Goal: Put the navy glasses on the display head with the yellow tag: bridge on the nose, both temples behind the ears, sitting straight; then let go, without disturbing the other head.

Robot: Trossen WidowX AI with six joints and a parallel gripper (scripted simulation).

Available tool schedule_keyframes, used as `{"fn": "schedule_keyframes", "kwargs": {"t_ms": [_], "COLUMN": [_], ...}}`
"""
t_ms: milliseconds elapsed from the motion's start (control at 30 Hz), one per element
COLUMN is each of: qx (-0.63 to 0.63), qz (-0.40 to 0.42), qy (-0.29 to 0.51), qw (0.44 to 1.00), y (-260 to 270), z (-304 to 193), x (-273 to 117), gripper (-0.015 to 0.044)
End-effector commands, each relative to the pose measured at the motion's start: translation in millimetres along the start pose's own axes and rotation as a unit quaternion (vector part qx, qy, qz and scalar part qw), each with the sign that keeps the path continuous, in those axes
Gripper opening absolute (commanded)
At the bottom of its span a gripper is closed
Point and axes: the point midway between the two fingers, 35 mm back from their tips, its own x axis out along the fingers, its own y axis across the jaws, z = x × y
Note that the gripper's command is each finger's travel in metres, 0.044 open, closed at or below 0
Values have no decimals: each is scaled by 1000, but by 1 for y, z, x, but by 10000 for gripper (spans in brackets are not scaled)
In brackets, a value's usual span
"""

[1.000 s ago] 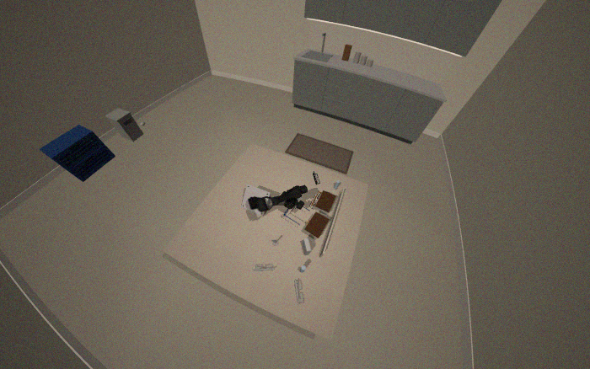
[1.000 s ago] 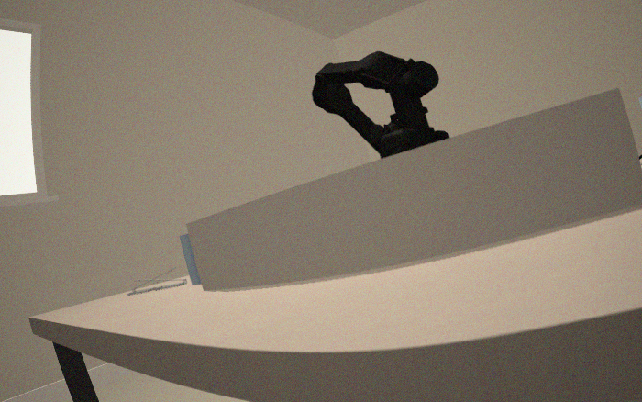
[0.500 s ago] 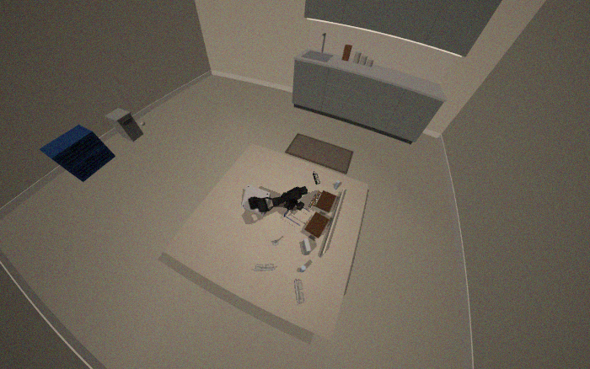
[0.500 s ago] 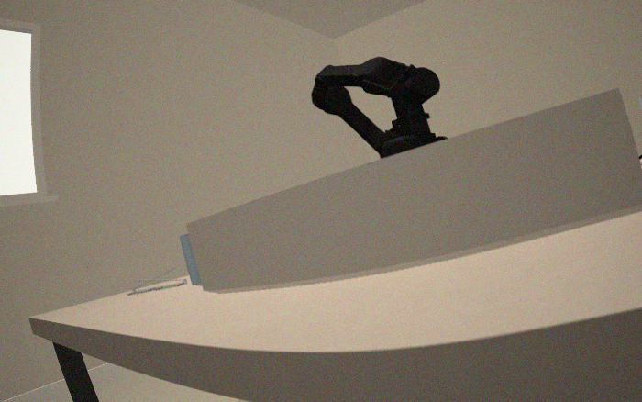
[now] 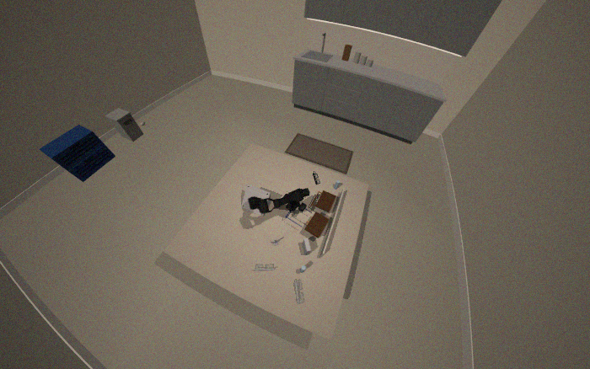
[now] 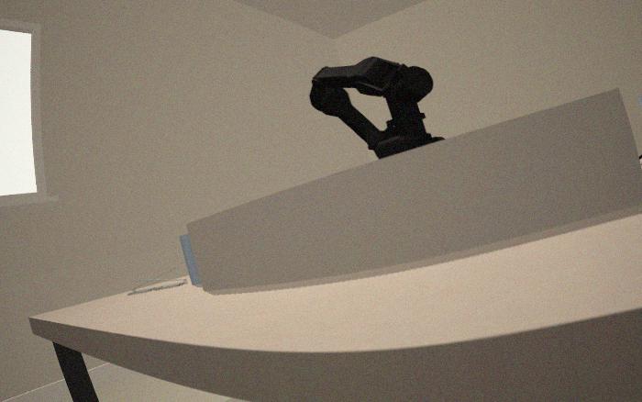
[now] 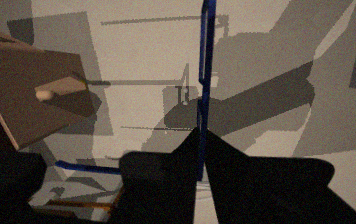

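The navy glasses (image 7: 206, 52) are held in my gripper (image 7: 199, 131), which is shut on the frame. In the wrist view the frame stands nearly upright in the picture, and a blue temple reaches left behind the finger. One brown display head (image 7: 65, 107) (image 5: 317, 225) is left of the glasses in the wrist view, apart from them, its nose towards them. The other brown head (image 5: 325, 200) stands beside it, with a wire-like pair of glasses at its front. The yellow tag cannot be made out, so I cannot tell which head bears it. The exterior view hides gripper and heads.
A long grey panel (image 6: 402, 204) stands behind the heads. A white box (image 5: 306, 246), a pale blue bottle (image 5: 303, 269), a small blue object (image 5: 337, 184) and a black item (image 5: 316, 178) are around them. More glasses lie farther off on the table (image 6: 331, 322).
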Motion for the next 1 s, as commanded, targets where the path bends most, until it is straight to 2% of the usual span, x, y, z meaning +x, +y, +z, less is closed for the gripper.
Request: {"fn": "schedule_keyframes", "kwargs": {"t_ms": [0, 967], "qx": [-3, -2], "qz": [2, 3], "qy": [-2, -2], "qw": [1000, 1000], "y": [7, 49], "z": [0, 0], "x": [0, 0], "gripper": [0, 0]}}
